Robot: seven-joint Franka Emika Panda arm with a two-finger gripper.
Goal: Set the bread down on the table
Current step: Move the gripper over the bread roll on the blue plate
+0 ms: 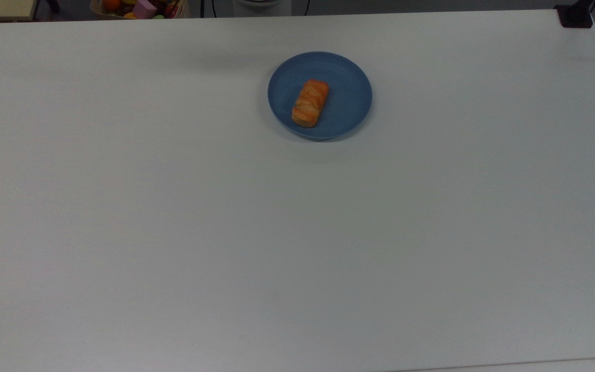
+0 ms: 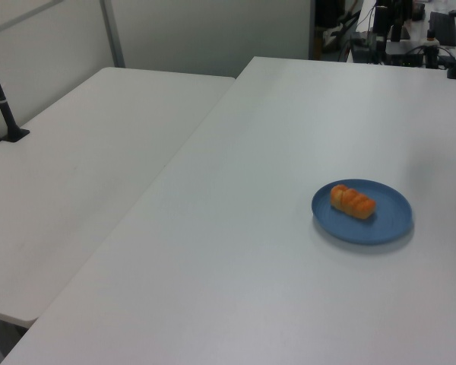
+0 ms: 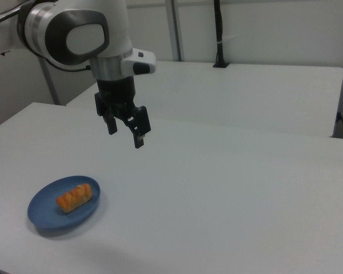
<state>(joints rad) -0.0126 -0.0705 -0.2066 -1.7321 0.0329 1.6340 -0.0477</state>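
Top view: the bread (image 1: 310, 103) is being carried by a round blue plate (image 1: 349, 82), lying just left of the plate's middle with its long axis running from about 1 o'clock to 7 o'clock. The plate is sitting on the white desk (image 1: 297, 248), toward 12 o'clock of the desktop. A box of coloured items (image 1: 140, 8) is being glimpsed beyond the far edge, at about 11 o'clock.

Left view: the bread (image 2: 353, 201) is being shown on the blue plate (image 2: 391, 220), toward the plate's 10 o'clock side, with the desk (image 2: 235, 266) stretching around it. A second white table (image 2: 83, 175) is standing alongside, at 9 o'clock.

Right view: the end effector (image 3: 126, 130) is being held in the air above the desk (image 3: 228, 194), its two black fingers (image 3: 139, 136) being kept apart and gripping nothing. The bread (image 3: 75, 197) is lying on the blue plate (image 3: 46, 214) at about 7 o'clock from the end effector, well apart from it.
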